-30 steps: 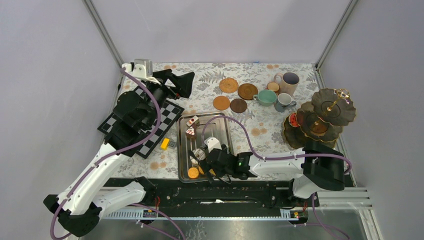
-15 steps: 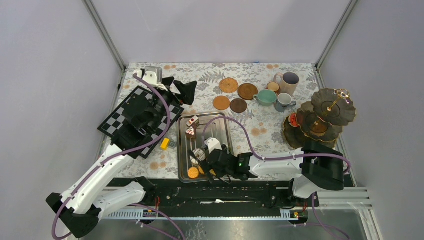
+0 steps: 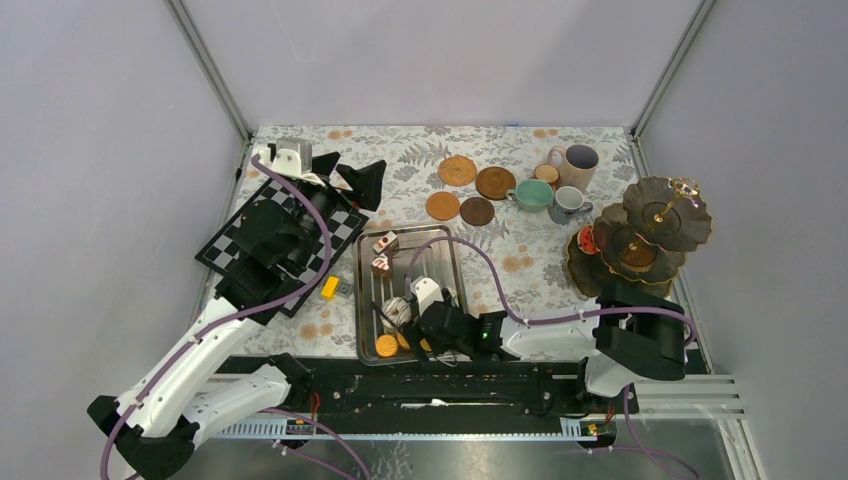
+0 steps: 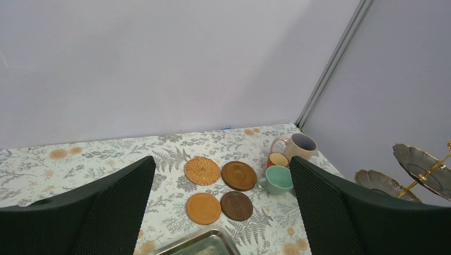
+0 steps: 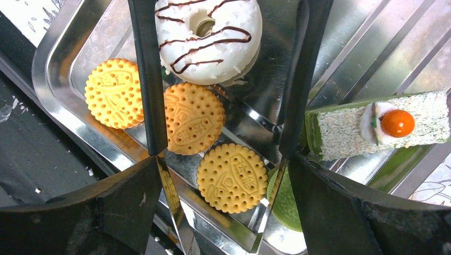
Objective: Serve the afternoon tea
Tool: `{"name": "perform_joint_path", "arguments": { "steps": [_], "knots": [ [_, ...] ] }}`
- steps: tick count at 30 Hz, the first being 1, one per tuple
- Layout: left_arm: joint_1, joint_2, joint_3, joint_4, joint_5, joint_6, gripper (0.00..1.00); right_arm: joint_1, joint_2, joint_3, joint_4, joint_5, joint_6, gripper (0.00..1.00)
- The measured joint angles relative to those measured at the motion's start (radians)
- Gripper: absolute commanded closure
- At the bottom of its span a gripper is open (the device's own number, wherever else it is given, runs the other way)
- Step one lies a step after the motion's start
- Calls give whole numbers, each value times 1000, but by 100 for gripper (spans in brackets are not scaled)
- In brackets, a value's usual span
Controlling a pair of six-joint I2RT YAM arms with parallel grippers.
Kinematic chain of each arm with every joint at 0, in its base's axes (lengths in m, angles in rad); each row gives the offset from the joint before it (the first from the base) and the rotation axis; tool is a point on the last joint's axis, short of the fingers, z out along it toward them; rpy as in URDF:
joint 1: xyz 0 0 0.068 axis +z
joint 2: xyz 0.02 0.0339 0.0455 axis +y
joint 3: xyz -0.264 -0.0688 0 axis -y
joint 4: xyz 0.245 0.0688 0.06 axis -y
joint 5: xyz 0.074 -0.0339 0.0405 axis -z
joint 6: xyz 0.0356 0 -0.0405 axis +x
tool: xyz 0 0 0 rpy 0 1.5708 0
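My right gripper point(image 3: 403, 322) hangs open over the near end of the tray. Its jaws straddle a white chocolate-striped donut point(image 5: 207, 32) and an orange biscuit point(image 5: 192, 118), holding nothing. Two more orange biscuits point(image 5: 114, 93) point(image 5: 232, 178) and a green-white cake slice point(image 5: 372, 125) lie beside them. Two cake slices point(image 3: 383, 252) lie at the tray's far end. My left gripper point(image 3: 347, 174) is open and empty above the back left table, facing the brown coasters point(image 4: 220, 188). The beige point(image 3: 578, 160), teal point(image 3: 532, 194), grey point(image 3: 568, 202) and small orange point(image 3: 545, 173) mugs stand together. The dark three-tier stand point(image 3: 640, 235) is at the right.
The steel tray point(image 3: 440, 265) sits at centre front. A chessboard point(image 3: 235, 245) lies on the left under my left arm. A yellow block point(image 3: 329, 288) and a small grey piece point(image 3: 344, 288) lie between the board and the tray. A red item point(image 3: 587, 240) sits on the stand's lowest tier.
My left arm swung its gripper a little right and then back left above the back left table. My right gripper stays low over the tray's near end, barely shifted.
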State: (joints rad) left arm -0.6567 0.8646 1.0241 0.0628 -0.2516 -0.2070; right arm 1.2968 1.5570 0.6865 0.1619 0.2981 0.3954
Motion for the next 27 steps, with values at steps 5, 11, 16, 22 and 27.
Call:
{"name": "perform_joint_path", "arguments": {
  "steps": [5, 11, 16, 22, 27],
  "knots": [
    [0, 0, -3, 0, 0, 1, 1, 5, 0, -27, 48, 20, -26, 9],
    [0, 0, -3, 0, 0, 1, 1, 23, 4, -37, 61, 56, -51, 16],
    [0, 0, -3, 1, 0, 1, 1, 33, 12, -37, 61, 85, -55, 28],
    [0, 0, -3, 1, 0, 1, 1, 36, 0, -35, 38, 78, -46, 32],
    [0, 0, -3, 1, 0, 1, 1, 36, -37, -20, -59, 74, -40, 30]
  ]
}}
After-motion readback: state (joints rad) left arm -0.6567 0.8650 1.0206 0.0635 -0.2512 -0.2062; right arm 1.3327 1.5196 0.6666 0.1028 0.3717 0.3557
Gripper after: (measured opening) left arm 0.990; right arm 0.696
